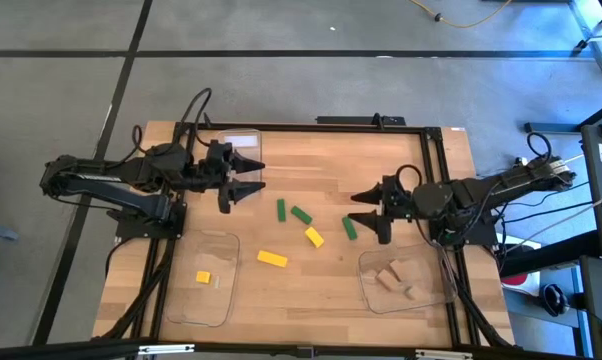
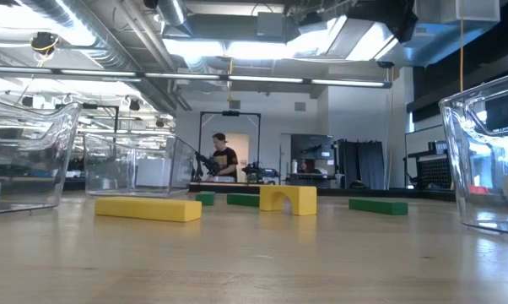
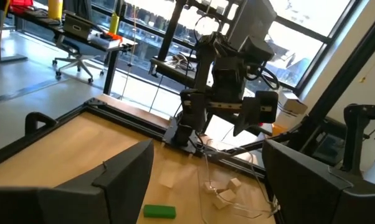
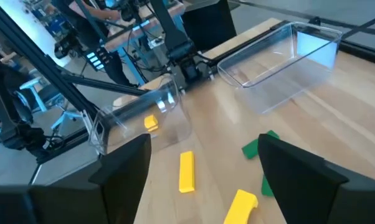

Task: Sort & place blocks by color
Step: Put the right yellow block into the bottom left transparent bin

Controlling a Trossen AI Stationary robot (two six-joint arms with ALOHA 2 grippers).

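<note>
Surface: pale wooden table in an open workshop.
Left gripper: mine, fingers spread, holding nothing, over the far-left.
Right gripper: spread, empty, just right of the green blocks.
Handling: I judge the blocks light, stiff, smooth; pinch across the narrow sides.
Green: three, mid-table.
Yellow blocks: two loose, one in the near-left tray.
Tan blocks: about three, near-right tray.

my grippers: both dark; green blocks x3, yellow blocks x3 (one sits in a clear tray), tan blocks in another clear tray; table light wood grain
</note>
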